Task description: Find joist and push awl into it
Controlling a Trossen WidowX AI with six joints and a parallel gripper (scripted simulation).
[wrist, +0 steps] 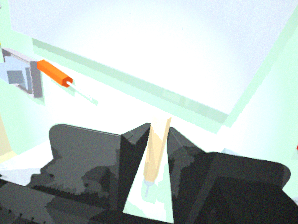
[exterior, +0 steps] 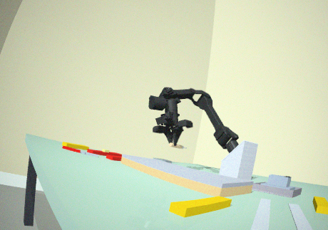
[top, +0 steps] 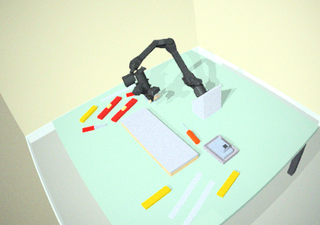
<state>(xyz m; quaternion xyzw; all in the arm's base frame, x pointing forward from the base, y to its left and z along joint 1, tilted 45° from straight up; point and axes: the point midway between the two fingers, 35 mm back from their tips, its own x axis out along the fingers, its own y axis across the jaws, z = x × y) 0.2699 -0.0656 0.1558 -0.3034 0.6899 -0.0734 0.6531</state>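
Observation:
My gripper (top: 152, 99) (exterior: 173, 144) (wrist: 159, 129) is shut on the awl, above the table beyond the panel's far end. The awl (top: 156, 97) (exterior: 177, 146) (wrist: 158, 152) has a light wooden handle and a thin metal tip; it lies roughly level across the fingers, tip toward the bottom of the wrist view. The stud finder (top: 218, 147) (exterior: 279, 180) (wrist: 7, 73), a pale blue-grey block with a dark square, lies in the grey tray (top: 210, 152) (exterior: 294, 192) (wrist: 36, 82). The floor panel (top: 156, 137) (exterior: 200, 178) (wrist: 150, 45) is pale grey with wood-coloured sides. No hole shows. The joist is hidden.
An orange-handled tool (top: 193, 137) (wrist: 55, 73) lies between panel and tray. A white upright block (top: 206, 104) (exterior: 239, 161) stands before the arm's base. Red bars (top: 124, 110), a red-handled tool (top: 88, 129), yellow bars (top: 156, 197) (exterior: 200, 206) and white strips (top: 185, 195) lie around the panel.

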